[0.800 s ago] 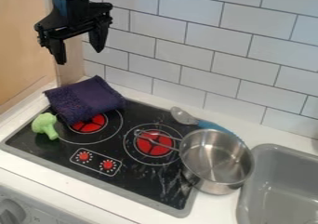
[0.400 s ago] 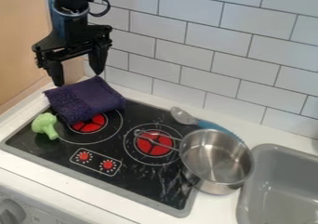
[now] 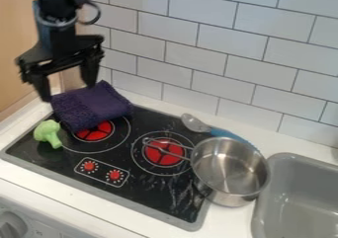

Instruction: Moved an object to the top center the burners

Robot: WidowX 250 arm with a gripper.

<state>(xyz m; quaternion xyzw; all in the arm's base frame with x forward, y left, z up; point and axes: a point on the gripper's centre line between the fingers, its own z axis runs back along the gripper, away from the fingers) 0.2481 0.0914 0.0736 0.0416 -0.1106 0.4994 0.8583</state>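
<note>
Two red burners (image 3: pixel 164 152) sit on the black cooktop (image 3: pixel 148 187), left and center of frame. Black gripper (image 3: pixel 67 91), upper left, hangs by the folded purple towel (image 3: pixel 92 105); we see its fingers spread wide, open, nothing between them. Whether it touches the towel, we can't tell. Towel lies at left, partly over the left burner. Task just says "object", so we can't tell which one is meant: towel as above; green toy broccoli (image 3: pixel 47 133) at left edge of the cooktop; steel saucepan (image 3: pixel 230 170) right of center, handle over the right burner. We also have a blue-handled spoon (image 3: pixel 195 123) behind the saucepan, gray sink (image 3: pixel 297 197) lower right.
</note>
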